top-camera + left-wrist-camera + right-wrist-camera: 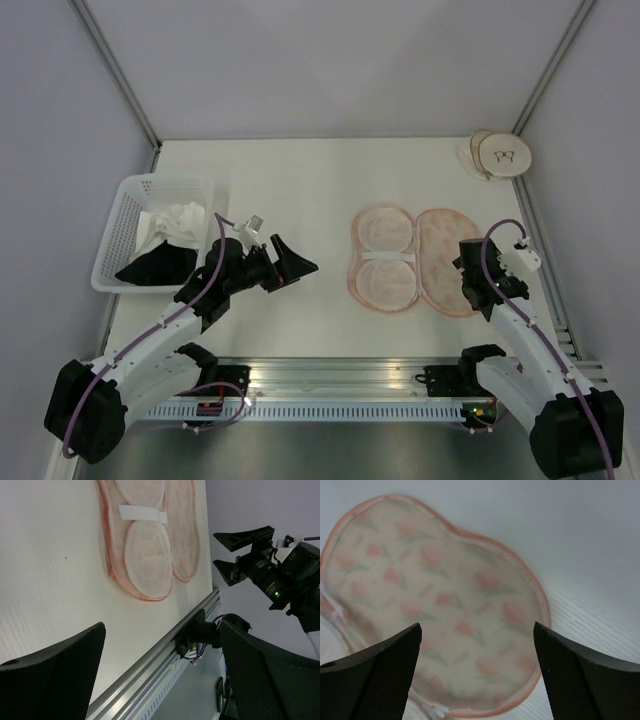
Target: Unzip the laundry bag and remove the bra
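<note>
Jaws wide apart on both: left gripper (296,254) beside the basket (112,240), right gripper (476,630) above the laundry bag (412,260), spread unzipped just right of centre. The bra (178,218), its shape hard to read, lies at the table's back right corner.

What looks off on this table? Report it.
The laundry bag lies splayed wide open mid-table, right half print-up, left half showing a white strap. That fits an unzipped bag; nothing looks spilled or damaged. Both the left hand and right hand hang open, empty.
</note>
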